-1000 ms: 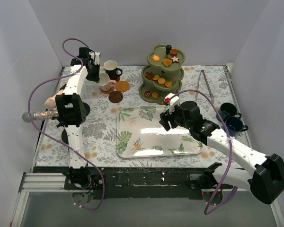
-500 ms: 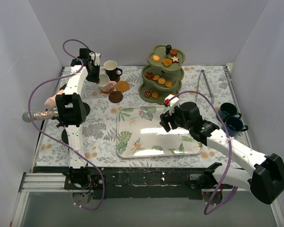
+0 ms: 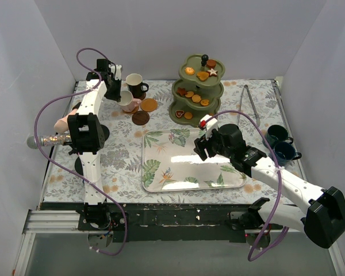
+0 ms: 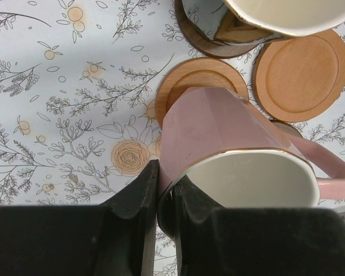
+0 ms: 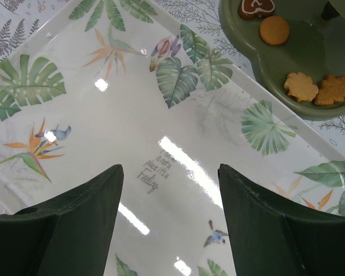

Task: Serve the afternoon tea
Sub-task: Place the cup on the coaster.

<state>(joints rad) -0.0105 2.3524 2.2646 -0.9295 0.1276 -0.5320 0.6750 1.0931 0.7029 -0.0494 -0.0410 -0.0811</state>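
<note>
My left gripper (image 3: 119, 92) is shut on the rim of the pink mug (image 4: 230, 132), one finger inside and one outside (image 4: 165, 178). The mug is tilted over a brown coaster (image 4: 187, 77); I cannot tell whether it touches. The black mug (image 3: 134, 84) stands just behind on a dark coaster (image 4: 198, 43). Another two coasters (image 3: 149, 105) (image 3: 141, 118) lie nearby. The olive three-tier stand (image 3: 198, 86) holds biscuits (image 5: 274, 30). My right gripper (image 3: 202, 141) is open and empty over the leaf-print tray (image 5: 161, 115). The green mug (image 3: 276, 134) and blue mug (image 3: 285, 150) stand at the far right.
Metal tongs (image 3: 250, 102) lie right of the stand. A glittery microphone (image 3: 49, 140) lies at the left edge beside the left arm. White walls close in the table on three sides.
The left gripper and the pink mug have shifted only very slightly. The right arm has stayed over the tray.
</note>
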